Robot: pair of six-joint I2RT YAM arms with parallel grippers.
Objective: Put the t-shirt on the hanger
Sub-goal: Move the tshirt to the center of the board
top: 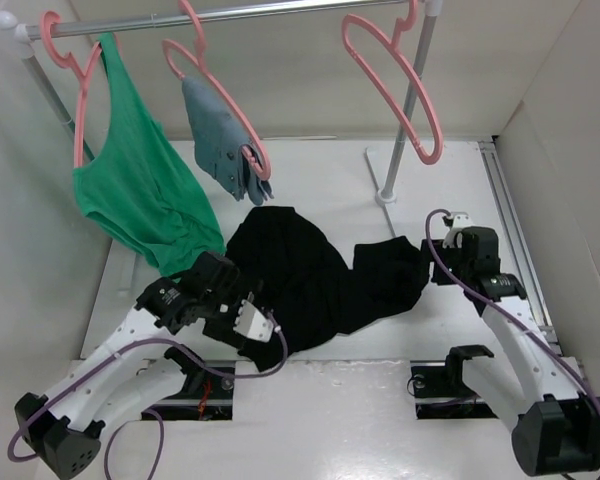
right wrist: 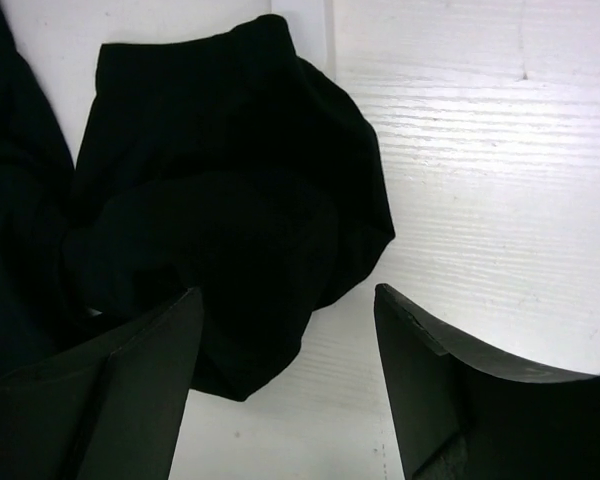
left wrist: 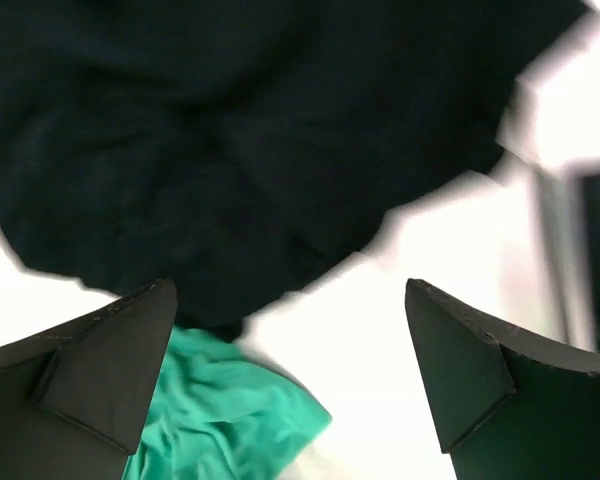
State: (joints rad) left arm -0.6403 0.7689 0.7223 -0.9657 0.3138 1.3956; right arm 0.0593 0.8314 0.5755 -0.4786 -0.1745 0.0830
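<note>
The black t-shirt lies crumpled on the white table, its chest mark hidden. The empty pink hanger hangs from the rail at the back right. My left gripper is open at the shirt's left edge. In the left wrist view the gripper is open and empty, with the t-shirt ahead of the fingertips. My right gripper is open at the shirt's right end. In the right wrist view the gripper is open, with a fold of the t-shirt reaching between its fingers, not gripped.
A green tank top on a pink hanger and a grey-blue garment on another hang from the rail at back left. The green top's hem lies by my left fingers. The rack's pole stands at back right. White walls close in the sides.
</note>
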